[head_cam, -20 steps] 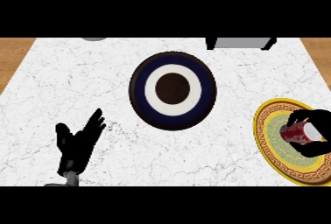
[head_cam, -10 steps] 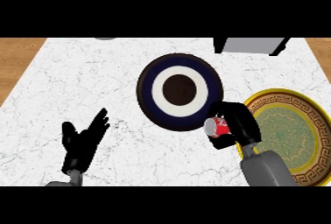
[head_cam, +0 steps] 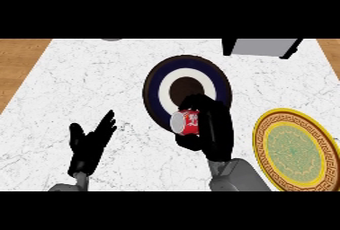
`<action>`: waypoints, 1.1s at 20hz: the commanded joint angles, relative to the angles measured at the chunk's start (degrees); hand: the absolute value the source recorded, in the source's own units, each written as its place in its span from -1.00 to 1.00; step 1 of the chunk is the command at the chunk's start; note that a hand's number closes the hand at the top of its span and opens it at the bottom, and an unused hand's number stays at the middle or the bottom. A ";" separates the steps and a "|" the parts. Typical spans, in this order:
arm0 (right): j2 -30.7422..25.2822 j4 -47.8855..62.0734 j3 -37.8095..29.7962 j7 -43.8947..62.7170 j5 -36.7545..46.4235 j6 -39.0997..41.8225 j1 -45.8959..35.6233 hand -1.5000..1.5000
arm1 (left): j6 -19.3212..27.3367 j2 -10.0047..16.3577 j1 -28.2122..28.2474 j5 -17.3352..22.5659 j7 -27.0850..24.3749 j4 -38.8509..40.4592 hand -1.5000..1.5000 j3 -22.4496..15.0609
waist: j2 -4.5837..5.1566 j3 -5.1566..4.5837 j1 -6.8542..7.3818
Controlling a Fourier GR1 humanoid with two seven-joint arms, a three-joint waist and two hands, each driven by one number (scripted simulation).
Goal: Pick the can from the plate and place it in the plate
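Holds red can (head_cam: 186,122) in right hand (head_cam: 211,134), fingers and thumb curled round it. Has it tipped on its side, silver end facing left, over near rim of dark blue plate (head_cam: 152,90); cannot tell whether touching. Rests left hand (head_cam: 89,144) open, fingers up, at lower left over marble counter (head_cam: 79,81). Shows yellow patterned plate (head_cam: 261,143) at right, apart from can.

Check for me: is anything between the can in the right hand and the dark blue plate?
Nothing visible is. The right hand, fingers curled round the can, holds it over the lower rim of the dark blue plate, and nothing else lies on that plate. The left hand rests open at the lower left, apart from both.
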 commanded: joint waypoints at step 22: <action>0.64 19.93 2.40 48.87 30.47 -39.70 -15.92 1.00 | 0.78 -0.31 -2.15 -0.54 -1.08 1.93 0.00 1.79 | 1.55 0.09 -2.08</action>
